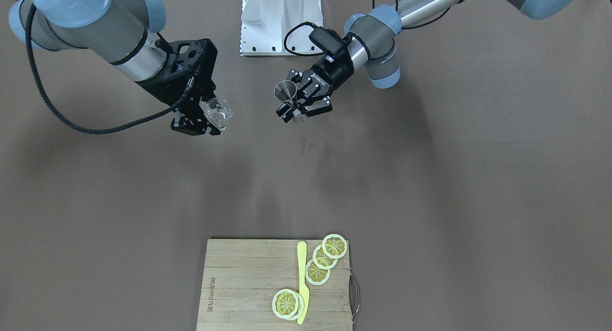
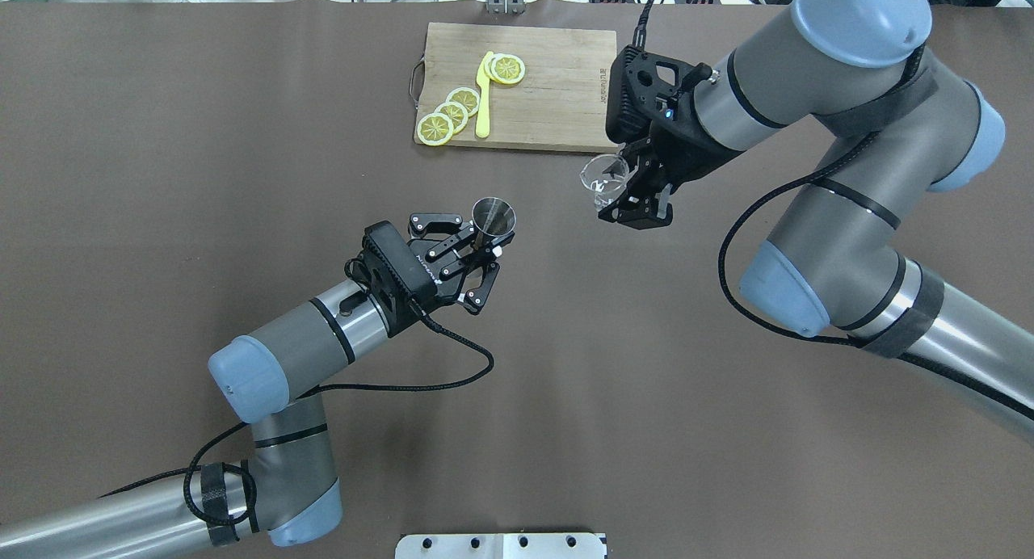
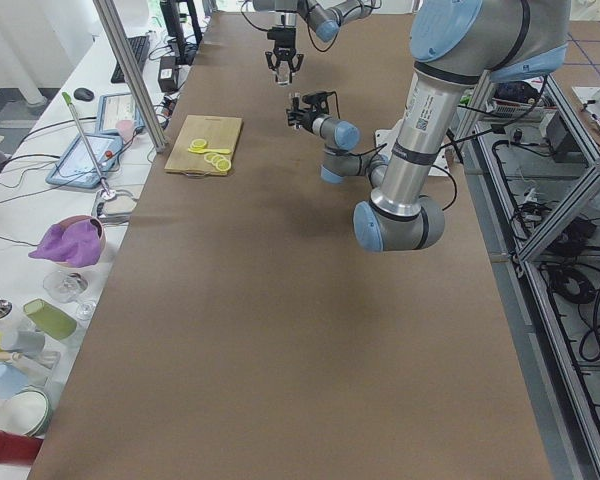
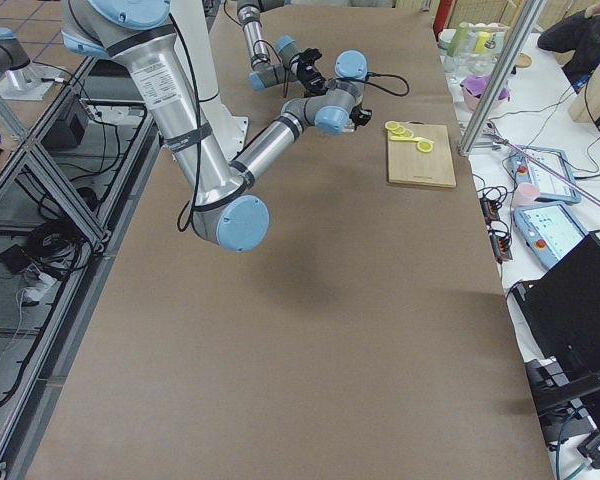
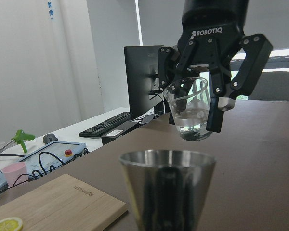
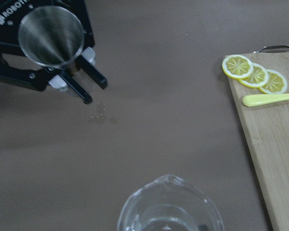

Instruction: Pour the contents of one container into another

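**Glass poised, pour not yet begun**

The right end effector [image 5: 196, 108] is clamped on a small spouted glass [image 2: 603, 178] with a little clear liquid in its bottom. The left end effector [image 2: 487, 250] grips a cone-shaped metal cup [image 2: 493, 218], mouth up, with the glass apart and higher. Next, I judge, the glass must come over the cup's mouth and tip spout-first.
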`<control>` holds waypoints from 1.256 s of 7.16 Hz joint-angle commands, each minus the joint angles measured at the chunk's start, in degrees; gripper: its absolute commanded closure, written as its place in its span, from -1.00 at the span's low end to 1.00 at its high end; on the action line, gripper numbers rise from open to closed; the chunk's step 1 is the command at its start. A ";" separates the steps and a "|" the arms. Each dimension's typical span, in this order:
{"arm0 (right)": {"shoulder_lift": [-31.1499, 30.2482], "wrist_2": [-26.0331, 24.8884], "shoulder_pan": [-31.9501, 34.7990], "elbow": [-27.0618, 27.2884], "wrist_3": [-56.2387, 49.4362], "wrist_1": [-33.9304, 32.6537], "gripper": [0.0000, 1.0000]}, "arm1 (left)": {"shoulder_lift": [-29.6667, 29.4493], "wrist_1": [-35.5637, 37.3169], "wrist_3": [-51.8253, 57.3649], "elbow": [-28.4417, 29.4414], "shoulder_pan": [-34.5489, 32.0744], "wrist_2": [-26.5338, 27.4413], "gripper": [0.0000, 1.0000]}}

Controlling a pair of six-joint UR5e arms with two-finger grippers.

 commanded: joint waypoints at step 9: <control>6.49 -5.83 -7.11 7.81 0.41 -21.87 1.00 | 0.01 0.00 -0.21 -0.34 -0.06 0.00 1.00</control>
